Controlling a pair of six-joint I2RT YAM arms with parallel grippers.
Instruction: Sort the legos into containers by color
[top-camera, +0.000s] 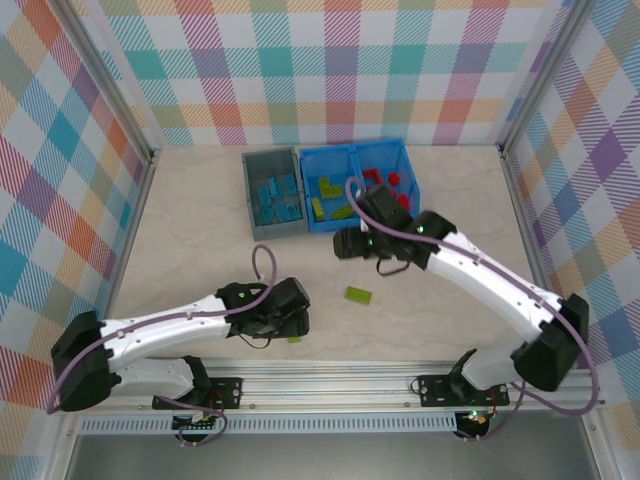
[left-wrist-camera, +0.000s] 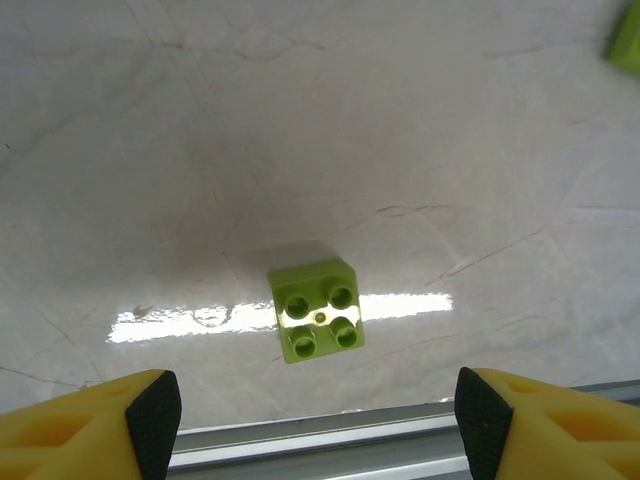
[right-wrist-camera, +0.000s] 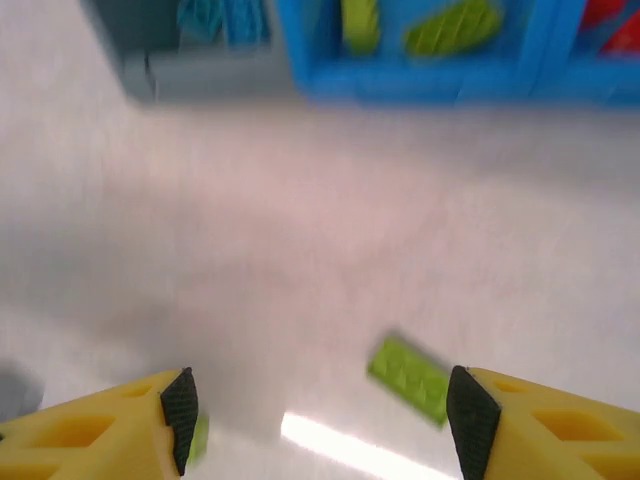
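**Left gripper (left-wrist-camera: 320, 425) near square lime brick (left-wrist-camera: 317, 315)**

Its jaws stand wide, empty, as on the right gripper (right-wrist-camera: 320, 420). I judge sorting nearly done: grey bin (top-camera: 247, 190) and blue bin (top-camera: 325, 226) hold the legos (top-camera: 277, 198); only this and the flat lime brick (top-camera: 358, 294) remain on the surface (top-camera: 200, 240).

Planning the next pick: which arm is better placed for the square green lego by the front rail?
Left. The left gripper, open, hangs over the square green lego; the right gripper faces the flat green lego.

Two bins (top-camera: 275, 231) (top-camera: 330, 151) and two loose green bricks (top-camera: 358, 294) (left-wrist-camera: 318, 316).
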